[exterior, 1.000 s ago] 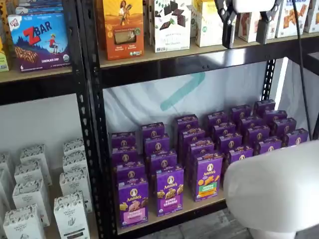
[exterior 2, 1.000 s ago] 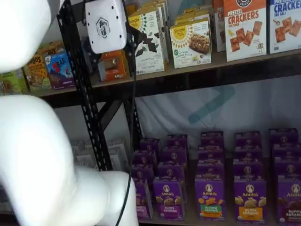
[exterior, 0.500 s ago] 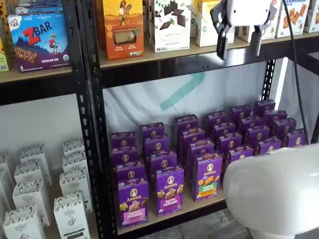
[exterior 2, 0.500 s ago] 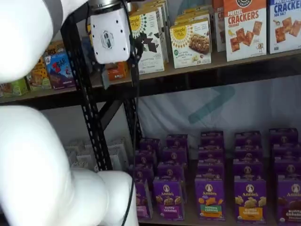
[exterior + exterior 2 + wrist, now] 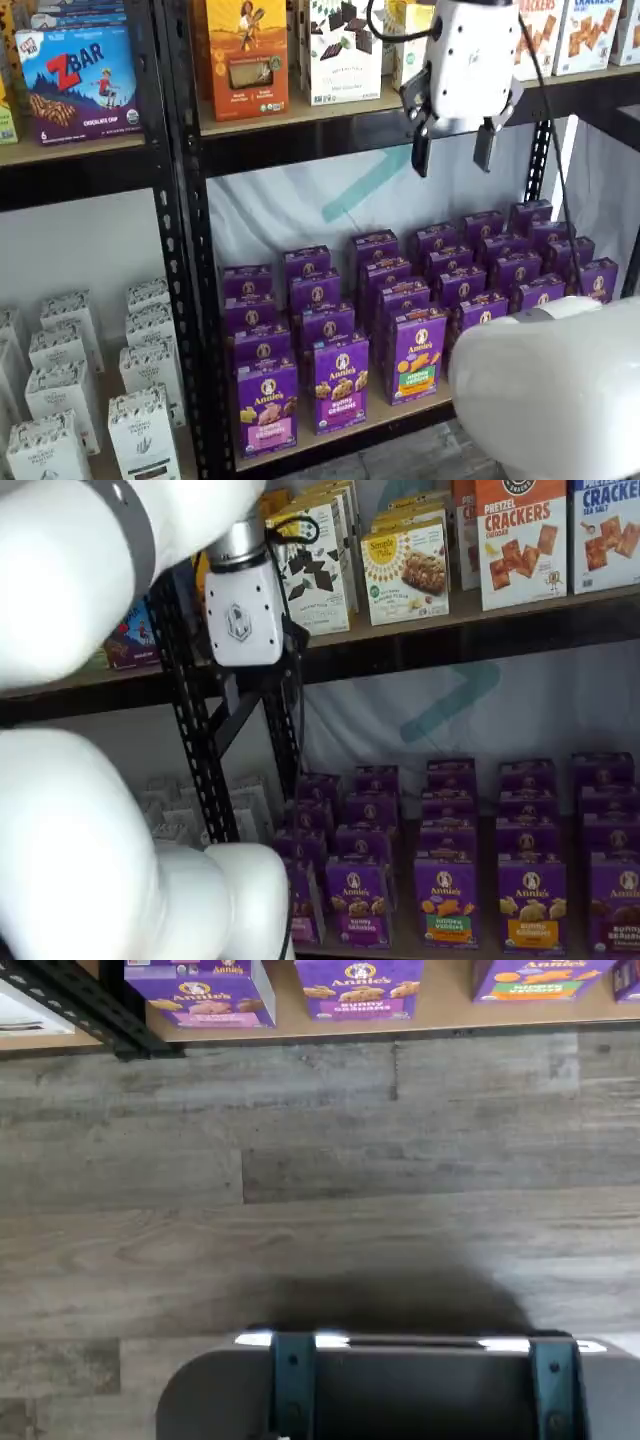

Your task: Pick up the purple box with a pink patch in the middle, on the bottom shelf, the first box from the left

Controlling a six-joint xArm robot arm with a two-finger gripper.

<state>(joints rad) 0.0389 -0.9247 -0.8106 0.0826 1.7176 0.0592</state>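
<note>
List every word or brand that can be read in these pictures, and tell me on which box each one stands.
"Annie's": small purple box with pink patch, front left of the tan wooden bottom shelf.
"ZBAR": blue box on an upper shelf.
"CRACKERS": tall orange box.
"CRACKE...", cut off: blue box.
"Simple Mills": yellow box.
"Annie's": green-label purple box.
Some of the smaller print: too blurred to read.

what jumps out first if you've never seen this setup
The block of purple cartons filling the bottom shelf, with the purple box at its front left corner. Above them the white tool hangs with its black fingers plainly apart, in front of the upper shelf's edge.
</note>
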